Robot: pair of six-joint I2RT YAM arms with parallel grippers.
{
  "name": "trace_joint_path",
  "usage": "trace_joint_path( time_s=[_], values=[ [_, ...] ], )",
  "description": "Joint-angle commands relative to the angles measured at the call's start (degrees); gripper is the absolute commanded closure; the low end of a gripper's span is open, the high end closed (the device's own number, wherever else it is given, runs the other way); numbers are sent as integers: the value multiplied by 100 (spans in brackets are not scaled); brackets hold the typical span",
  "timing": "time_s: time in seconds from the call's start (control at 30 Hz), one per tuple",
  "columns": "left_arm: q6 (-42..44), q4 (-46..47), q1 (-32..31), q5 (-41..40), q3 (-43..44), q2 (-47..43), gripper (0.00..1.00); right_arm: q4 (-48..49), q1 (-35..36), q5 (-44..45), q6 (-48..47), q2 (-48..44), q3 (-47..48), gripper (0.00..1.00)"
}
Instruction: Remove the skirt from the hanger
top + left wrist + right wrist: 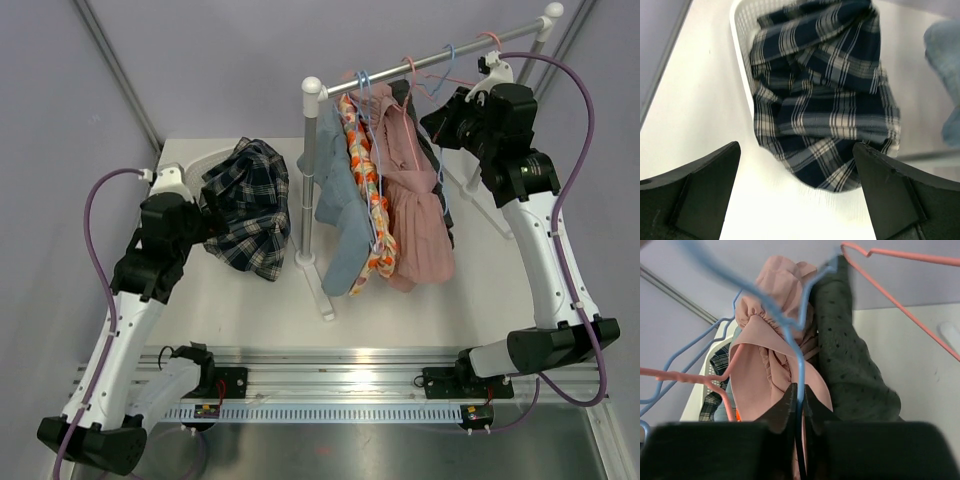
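Purple-grey walls enclose a white table (470,310), on which a garment rack stands with its rail (470,40) sloping up toward the far right. Left jaws: my left gripper (796,147) stands fully open, with both fingers spread wide and touching nothing. It hovers directly over the plaid skirt (825,100), which lies crumpled, free of any hanger, partly inside the white basket (741,60) at the far left of the table and partly spilling over its near rim. Right jaws: my right gripper (799,395) is raised to the rail at the far right and is closed on the thin wire of the blue hanger (798,371). The fingers are pressed together with only that wire between them. The pink skirt (765,360) hangs bunched from the rail, just beyond the clamped wire. A dark dotted garment (850,355) hangs directly to its right, touching it, and a pink hanger (900,301) crosses in front of it. Further left on the rail hang an orange floral garment (368,210) and a blue denim garment (340,215), side by side.
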Motion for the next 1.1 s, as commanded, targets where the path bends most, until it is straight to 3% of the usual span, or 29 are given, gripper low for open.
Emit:
trace_joint_path(
  time_s=[0.0,0.1,0.2,0.37,0.4,0.53,0.87,1.07],
  values=[
    [-61,24,-23,245,-240,-371,1,103,-4,176,86,7,204,100],
    [-35,-72,-67,439,-154,-451,1,138,14,299,51,-98,230,100],
    [-17,-222,-601,106,355,-311,1,42,22,553,-37,-143,510,100],
    [220,-503,-2982,-1255,2094,575,1,-547,14,827,-301,-11,1414,100],
    [316,-564,-3272,-1318,2828,795,1,-608,14,1019,-327,-37,1495,100],
    [642,-470,-4546,-1275,4071,2164,1,-1047,14,1143,-397,-283,1698,100],
    [968,638,-6070,543,5243,4178,1,-1627,14,1266,-573,-1416,1030,100],
    [713,1499,-6316,956,4867,4480,1,-2032,22,1144,-547,-1777,1153,100]
  ],
)
